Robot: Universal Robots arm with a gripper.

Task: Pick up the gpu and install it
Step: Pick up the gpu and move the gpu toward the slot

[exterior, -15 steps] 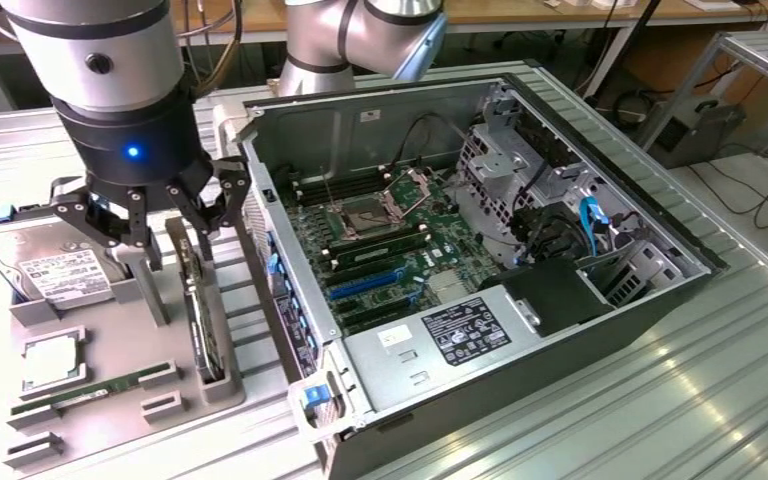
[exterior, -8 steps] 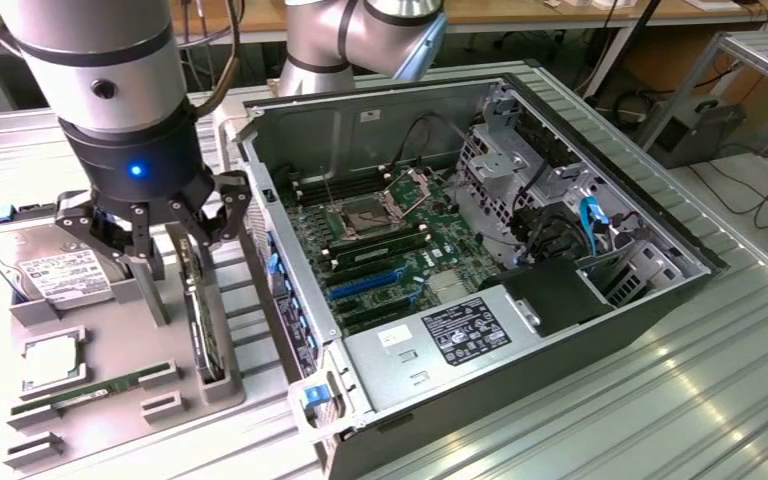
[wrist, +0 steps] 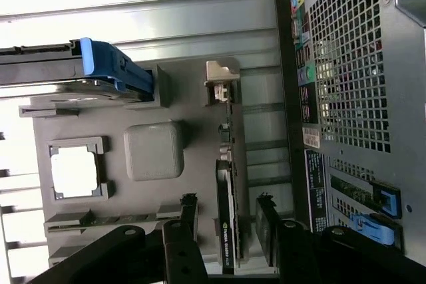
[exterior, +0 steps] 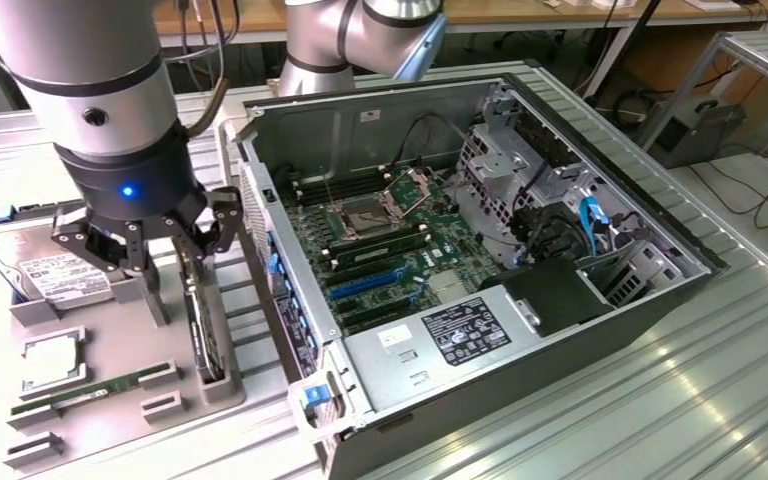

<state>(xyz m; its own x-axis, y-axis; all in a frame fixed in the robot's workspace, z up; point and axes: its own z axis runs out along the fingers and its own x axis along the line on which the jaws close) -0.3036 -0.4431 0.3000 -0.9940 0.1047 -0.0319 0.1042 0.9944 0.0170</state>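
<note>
The gpu (exterior: 199,312) is a thin black card standing on edge in a slot of the grey holder tray (exterior: 107,437), on the side nearest the PC case (exterior: 584,330). In the wrist view the gpu (wrist: 226,221) runs lengthwise, with its silvery end bracket (wrist: 221,82) at the far end. My gripper (exterior: 177,262) hangs directly over the card. In the wrist view my gripper (wrist: 228,216) is open: one black finger (wrist: 188,212) and the other (wrist: 266,225) stand on either side of the card, each with a gap.
The tray (wrist: 193,139) also holds a silver hard drive (exterior: 59,272) with a blue handle (wrist: 105,66), a square CPU (exterior: 53,362) and a green memory stick (exterior: 101,387). The case lies open on the exterior view's right, motherboard and blue slots (exterior: 373,285) exposed.
</note>
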